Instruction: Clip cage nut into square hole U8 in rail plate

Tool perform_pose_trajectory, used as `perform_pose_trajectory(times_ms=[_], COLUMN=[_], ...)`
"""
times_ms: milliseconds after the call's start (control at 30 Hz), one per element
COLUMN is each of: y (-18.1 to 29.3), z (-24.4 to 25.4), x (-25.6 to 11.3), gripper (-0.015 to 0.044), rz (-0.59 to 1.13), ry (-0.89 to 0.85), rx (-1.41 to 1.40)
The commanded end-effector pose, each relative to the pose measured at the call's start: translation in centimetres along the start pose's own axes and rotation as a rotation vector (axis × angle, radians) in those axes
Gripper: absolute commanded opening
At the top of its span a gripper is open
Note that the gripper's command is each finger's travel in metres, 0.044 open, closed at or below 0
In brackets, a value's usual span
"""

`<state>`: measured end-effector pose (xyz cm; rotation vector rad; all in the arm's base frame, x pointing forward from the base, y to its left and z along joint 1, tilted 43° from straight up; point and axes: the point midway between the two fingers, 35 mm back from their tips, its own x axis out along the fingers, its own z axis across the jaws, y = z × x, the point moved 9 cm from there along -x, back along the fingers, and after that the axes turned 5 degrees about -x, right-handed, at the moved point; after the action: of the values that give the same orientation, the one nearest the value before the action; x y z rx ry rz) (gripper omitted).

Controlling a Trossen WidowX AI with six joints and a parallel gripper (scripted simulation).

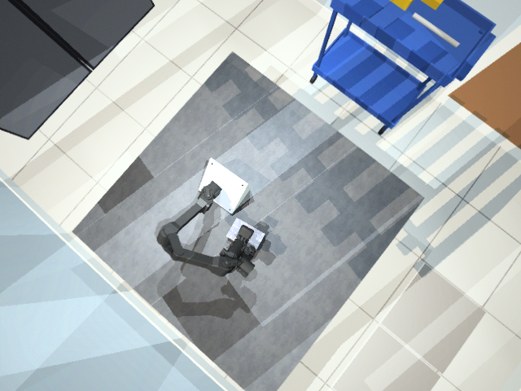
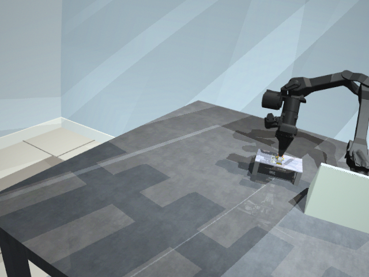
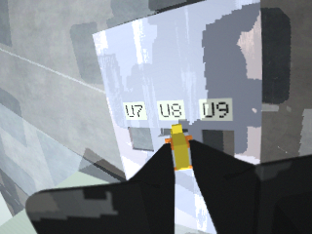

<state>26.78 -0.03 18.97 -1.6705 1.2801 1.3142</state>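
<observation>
A yellow cage nut [image 3: 181,152] with small orange parts at its sides is gripped between the tapered black fingertips of the gripper [image 2: 279,155] [image 3: 179,148], which are closed down to the narrow width of the nut. In the wrist view the nut is seen as a slim, upright-edged strip, and it is placed at the near side of the square hole marked U8 [image 3: 174,132], which is partly covered by it; whether the wings are passed through the hole cannot be told. Directly below the gripper, the rail plate [image 1: 234,226] [image 2: 262,155] [image 3: 180,63] is shown as a flat, pale lavender rectangle with a smooth, streaky sheen, raised on dark-fronted supports. Black lettering is carried on pale labels, U7 [image 3: 135,110], U8 [image 3: 171,110] and U9 [image 3: 215,109], beyond the fingertips. A matching square opening is set on either side of the gripped nut. Near the gripper, beside the rail plate, a wedge-shaped block [image 1: 227,183] [image 2: 337,193] is stood, its upper face white and its side pale green. Both are borne by a mottled grey tabletop [image 1: 311,235] [image 2: 179,179] with a stone-like texture.
</observation>
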Motion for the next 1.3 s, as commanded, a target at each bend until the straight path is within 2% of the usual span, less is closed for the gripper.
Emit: perform_pose_trajectory(times_ms=[0, 1267], y=[0.00, -0.08], z=[-0.11, 0.78], x=[-0.07, 0.04], gripper=[0.0026, 0.0026], rz=[0.000, 0.006], ry=[0.005, 0.071], rx=[0.002, 0.002])
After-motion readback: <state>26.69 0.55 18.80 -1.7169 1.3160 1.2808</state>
